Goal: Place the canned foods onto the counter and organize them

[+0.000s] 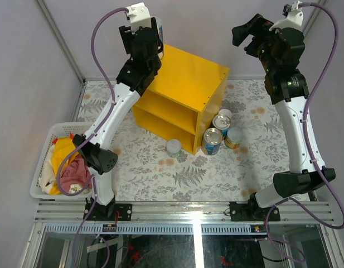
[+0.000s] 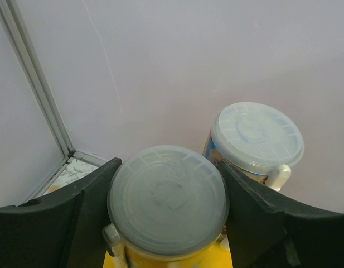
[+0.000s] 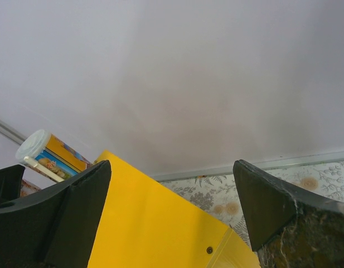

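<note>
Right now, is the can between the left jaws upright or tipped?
Upright: the can shows its round lid squarely to the left wrist camera, matching the second can standing beside it.

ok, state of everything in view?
Left gripper: shut on near tube.
Near tube: upright on counter, lid on.
Far tube: upright behind it, lid on, free.
Right gripper: open, empty, raised.
Counter: both shelves look empty.
Lidded can: upright on table.
Steel can: upright on table.
Tab can: by counter, looks upright.
Right can: on table, pose unclear.
Basket: holds clothes.
</note>
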Robot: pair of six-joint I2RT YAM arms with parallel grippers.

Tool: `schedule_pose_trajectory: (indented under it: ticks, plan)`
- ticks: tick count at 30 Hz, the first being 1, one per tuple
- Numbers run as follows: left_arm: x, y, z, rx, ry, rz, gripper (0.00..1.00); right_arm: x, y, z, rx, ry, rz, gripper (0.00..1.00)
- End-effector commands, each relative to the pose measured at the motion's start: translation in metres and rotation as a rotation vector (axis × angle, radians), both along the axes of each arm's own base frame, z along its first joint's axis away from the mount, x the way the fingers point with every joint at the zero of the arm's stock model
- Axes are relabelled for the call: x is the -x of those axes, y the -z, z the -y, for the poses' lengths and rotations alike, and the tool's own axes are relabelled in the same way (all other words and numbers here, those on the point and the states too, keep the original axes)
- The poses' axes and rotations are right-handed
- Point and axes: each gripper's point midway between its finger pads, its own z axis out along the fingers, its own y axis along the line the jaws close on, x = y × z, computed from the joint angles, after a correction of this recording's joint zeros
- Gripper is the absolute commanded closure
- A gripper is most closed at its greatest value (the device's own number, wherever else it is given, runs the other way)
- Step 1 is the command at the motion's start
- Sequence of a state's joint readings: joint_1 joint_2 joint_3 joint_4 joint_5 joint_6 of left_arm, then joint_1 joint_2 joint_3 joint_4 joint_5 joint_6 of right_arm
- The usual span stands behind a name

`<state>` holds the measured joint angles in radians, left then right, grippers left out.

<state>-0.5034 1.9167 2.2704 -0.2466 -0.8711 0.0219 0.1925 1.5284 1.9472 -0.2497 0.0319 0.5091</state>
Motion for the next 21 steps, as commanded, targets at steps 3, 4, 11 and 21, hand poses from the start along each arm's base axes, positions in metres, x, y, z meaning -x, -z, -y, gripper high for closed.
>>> schedule_pose_trajectory:
  ticks: [3,4,11,21]
  plan:
    - [0.025,-0.041,-0.017,0.056,-0.010,0.087,1.00,0.009,-0.035,-0.009,-0.016,-0.032,0.099,0.02]
    - [0.025,-0.041,-0.017,0.056,-0.013,0.087,1.00,0.009,-0.034,-0.010,-0.017,-0.033,0.099,0.02]
    - [0.029,-0.043,-0.021,0.046,-0.025,0.081,1.00,0.010,-0.035,-0.013,-0.016,-0.041,0.097,0.02]
    - [0.031,-0.034,-0.021,0.053,-0.022,0.061,1.00,0.014,-0.034,-0.015,-0.009,-0.044,0.093,0.02]
